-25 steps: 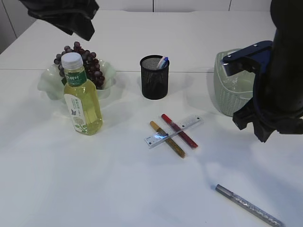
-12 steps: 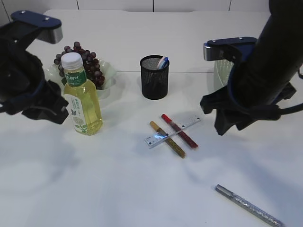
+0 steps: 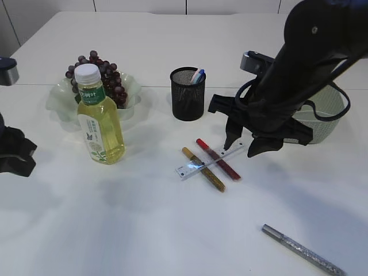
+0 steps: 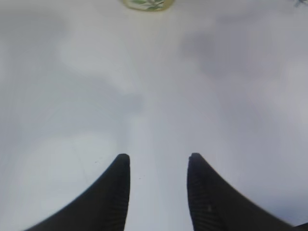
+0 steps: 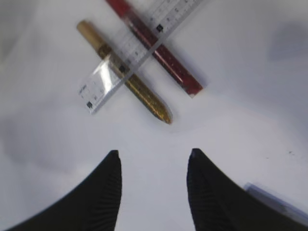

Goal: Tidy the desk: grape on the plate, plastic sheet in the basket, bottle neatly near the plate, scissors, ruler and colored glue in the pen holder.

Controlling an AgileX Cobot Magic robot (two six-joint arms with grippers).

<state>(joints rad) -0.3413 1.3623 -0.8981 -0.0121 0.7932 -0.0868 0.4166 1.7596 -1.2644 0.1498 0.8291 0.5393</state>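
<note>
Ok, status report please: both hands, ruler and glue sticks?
Left hand open, empty. Right hand open above the ruler. Ruler lies across gold glue stick and red glue stick. Nothing blocking.

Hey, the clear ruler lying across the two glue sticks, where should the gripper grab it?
Probably from straight above, at the ruler's middle stretch between the gold glue stick and the red glue stick. It rests on top of both, so its long edges appear raised off the table there; close the fingers across its narrow width.
</note>
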